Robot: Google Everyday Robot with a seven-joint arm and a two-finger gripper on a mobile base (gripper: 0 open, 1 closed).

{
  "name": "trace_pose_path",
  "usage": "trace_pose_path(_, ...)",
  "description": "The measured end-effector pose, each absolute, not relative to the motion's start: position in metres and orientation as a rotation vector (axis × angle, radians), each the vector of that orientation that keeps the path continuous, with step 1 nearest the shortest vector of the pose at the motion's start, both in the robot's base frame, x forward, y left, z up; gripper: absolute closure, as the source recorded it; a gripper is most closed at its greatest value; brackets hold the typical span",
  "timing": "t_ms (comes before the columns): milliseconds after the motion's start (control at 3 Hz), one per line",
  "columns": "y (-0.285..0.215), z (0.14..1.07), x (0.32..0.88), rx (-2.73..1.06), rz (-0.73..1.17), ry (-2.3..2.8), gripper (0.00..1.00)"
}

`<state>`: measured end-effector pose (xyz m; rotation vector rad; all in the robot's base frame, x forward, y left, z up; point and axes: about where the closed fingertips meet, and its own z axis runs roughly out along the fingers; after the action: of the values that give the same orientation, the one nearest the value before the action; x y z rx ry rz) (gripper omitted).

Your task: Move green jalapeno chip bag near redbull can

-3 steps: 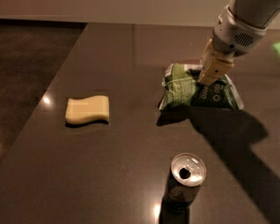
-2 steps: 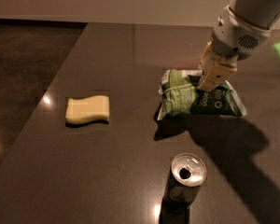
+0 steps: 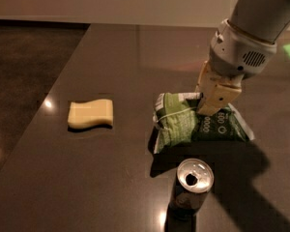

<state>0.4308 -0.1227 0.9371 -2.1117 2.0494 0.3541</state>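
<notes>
The green jalapeno chip bag (image 3: 183, 122) is a crinkled light-and-dark green foil bag, held just above the dark table at centre right. My gripper (image 3: 210, 111) comes down from the upper right and is shut on the bag's top edge near its middle. The redbull can (image 3: 192, 183) stands upright at the bottom centre, silver top and tab hole showing, just in front of the bag with a small gap between them.
A pale yellow wavy sponge (image 3: 90, 113) lies on the table to the left. The table (image 3: 121, 57) has its left edge running diagonally, with dark floor beyond. My arm (image 3: 253, 33) fills the upper right.
My gripper has carried the chip bag toward the front of the table, closer to the can. The can and the sponge have not moved.
</notes>
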Motion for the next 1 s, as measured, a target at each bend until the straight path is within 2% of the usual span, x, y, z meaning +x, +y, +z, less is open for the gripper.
trace_pose_path(333,-0.1172,0.9298,0.4168,-2.143,0.385,2.04,0.8)
trace_pose_path(1000,-0.1104,0.9214,0.4151,-2.144,0.388,2.028,0.33)
